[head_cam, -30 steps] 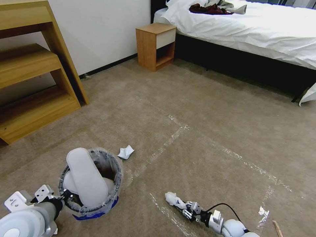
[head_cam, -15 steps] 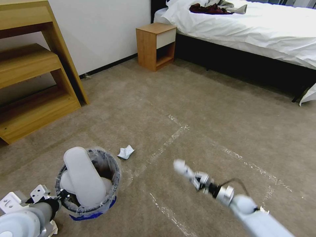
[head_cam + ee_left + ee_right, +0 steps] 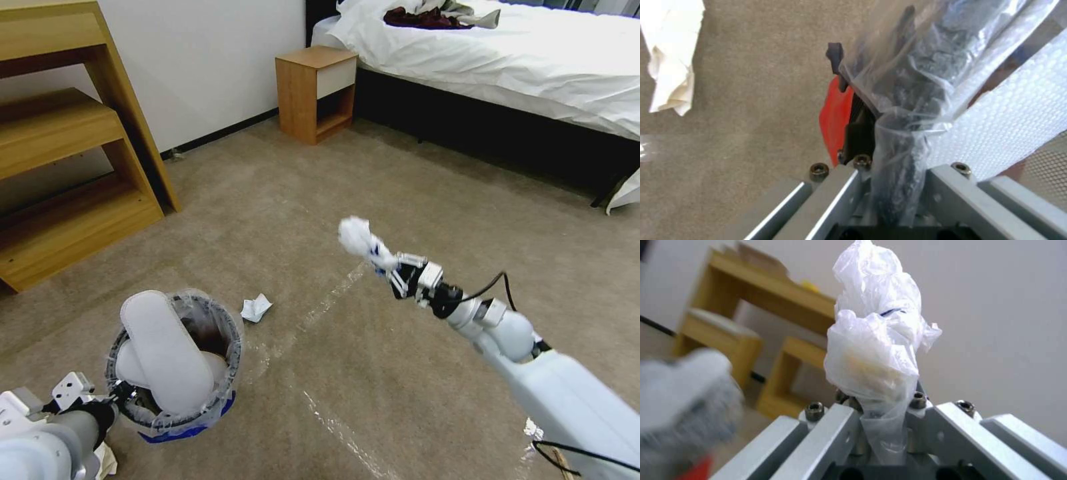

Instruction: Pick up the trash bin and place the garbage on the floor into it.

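The trash bin (image 3: 230, 347), dark-walled (image 3: 833, 113) with a crinkly clear liner, hangs just above the floor (image 3: 400, 373) at the near left. Two white slippers (image 3: 167, 353) stand on end inside it. My left gripper (image 3: 121, 393) is shut on the bin's near rim. My right gripper (image 3: 395, 268) is raised above the mid floor, shut on a crumpled white wad (image 3: 357, 237) of thin plastic-like garbage (image 3: 876, 340). A crumpled white paper (image 3: 255, 308) lies on the carpet just beyond the bin. Another white paper (image 3: 671, 66) lies under the left arm.
A wooden shelf unit (image 3: 67, 167) stands at the left, a wooden nightstand (image 3: 317, 93) against the far wall and a white bed (image 3: 507, 67) at the back right. Shiny tape lines (image 3: 347, 283) cross the carpet. A thin wooden stick (image 3: 563, 465) lies near the right arm.
The right arm has risen from the floor and swung up and forward, carrying the white wad. The left arm and bin have risen slightly.
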Robot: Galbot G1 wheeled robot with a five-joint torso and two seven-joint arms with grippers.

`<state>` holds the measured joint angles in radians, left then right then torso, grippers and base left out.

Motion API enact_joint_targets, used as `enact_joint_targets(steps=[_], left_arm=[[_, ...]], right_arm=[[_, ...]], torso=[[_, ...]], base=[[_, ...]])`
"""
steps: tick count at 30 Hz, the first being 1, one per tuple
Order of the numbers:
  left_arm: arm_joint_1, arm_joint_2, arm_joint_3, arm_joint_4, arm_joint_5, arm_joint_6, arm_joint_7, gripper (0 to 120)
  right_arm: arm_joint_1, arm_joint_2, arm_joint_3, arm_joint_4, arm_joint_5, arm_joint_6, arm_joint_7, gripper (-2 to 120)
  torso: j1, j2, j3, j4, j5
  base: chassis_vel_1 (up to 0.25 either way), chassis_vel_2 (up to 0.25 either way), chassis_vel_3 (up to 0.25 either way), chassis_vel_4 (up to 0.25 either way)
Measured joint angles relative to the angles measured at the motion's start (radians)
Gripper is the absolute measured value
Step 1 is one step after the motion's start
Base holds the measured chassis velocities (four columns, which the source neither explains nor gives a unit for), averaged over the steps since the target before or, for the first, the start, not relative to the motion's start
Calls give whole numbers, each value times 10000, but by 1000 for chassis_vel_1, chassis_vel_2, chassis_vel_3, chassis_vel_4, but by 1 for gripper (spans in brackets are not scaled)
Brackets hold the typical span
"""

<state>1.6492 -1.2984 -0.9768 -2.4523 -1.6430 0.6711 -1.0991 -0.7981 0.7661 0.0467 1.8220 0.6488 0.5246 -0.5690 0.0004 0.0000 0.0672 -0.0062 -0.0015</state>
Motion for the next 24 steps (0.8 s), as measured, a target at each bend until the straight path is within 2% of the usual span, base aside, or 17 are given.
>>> enact_joint_targets(steps=[5,8,13,16,21,24], left_arm=[[-6,3,-2,-115,-101,-15,1,0],[13,52,-42,-209,-223,-27,0,0],[17,61,-37,-243,-257,-29,-4,0],[10,65,-19,-240,-264,-31,-6,0],[-1,86,-3,-157,-262,-33,-8,0],[-24,73,23,-101,-246,-33,-9,0]], right_arm=[[1143,-280,-966,516,435,-317,-336,1],[2085,-344,-2143,737,677,-395,-438,1],[2870,-336,-3252,827,793,-422,-661,1],[3478,-95,-4296,838,759,-422,-733,1],[4030,249,-5153,758,714,-434,-739,1],[4736,687,-6118,581,666,-435,-732,1]], torso=[[0,0,0,-1,-1],[0,0,0,2,1],[0,0,0,0,0],[0,0,0,0,0],[0,-1,0,-1,1],[0,-1,0,0,-1]], base=[[0,0,0,0],[0,0,0,0],[0,0,0,0],[0,0,0,0],[0,0,0,0],[0,0,0,0]])
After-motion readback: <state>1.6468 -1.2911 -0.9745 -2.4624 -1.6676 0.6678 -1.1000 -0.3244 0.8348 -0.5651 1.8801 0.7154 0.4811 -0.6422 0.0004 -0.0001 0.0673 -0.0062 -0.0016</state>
